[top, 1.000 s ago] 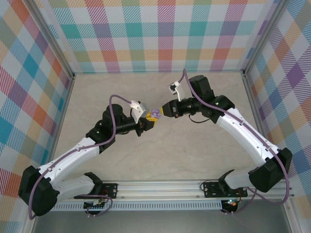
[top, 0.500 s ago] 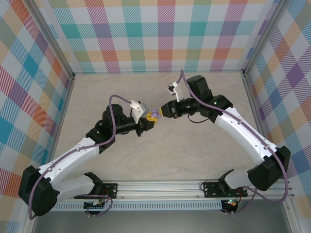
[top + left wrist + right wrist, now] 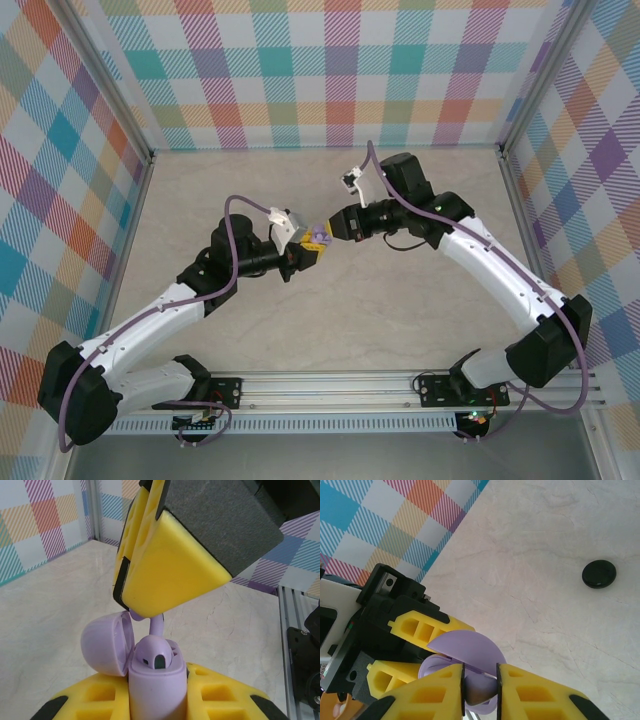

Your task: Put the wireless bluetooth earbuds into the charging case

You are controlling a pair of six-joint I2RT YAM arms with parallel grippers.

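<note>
My left gripper [image 3: 157,700] is shut on the lavender charging case [image 3: 157,680], held upright with its lid [image 3: 105,642] swung open to the left. One lavender earbud [image 3: 156,656] sits in the case. My right gripper [image 3: 480,680] is shut on another lavender earbud [image 3: 481,692], right above the case opening, and its stem [image 3: 157,625] reaches down behind the seated one. In the top view the two grippers meet at the case [image 3: 317,238] above the middle of the table, the left gripper [image 3: 306,250] coming from the left and the right gripper [image 3: 336,227] from the right.
A small black round disc [image 3: 599,573] lies on the pale marble tabletop [image 3: 380,300], away from both grippers. Checkered walls [image 3: 330,70] enclose the table on three sides. An aluminium rail [image 3: 330,385] runs along the near edge.
The right arm's wrist has shifted slightly toward the back left. Both grippers stay together at the case, grips unchanged.
</note>
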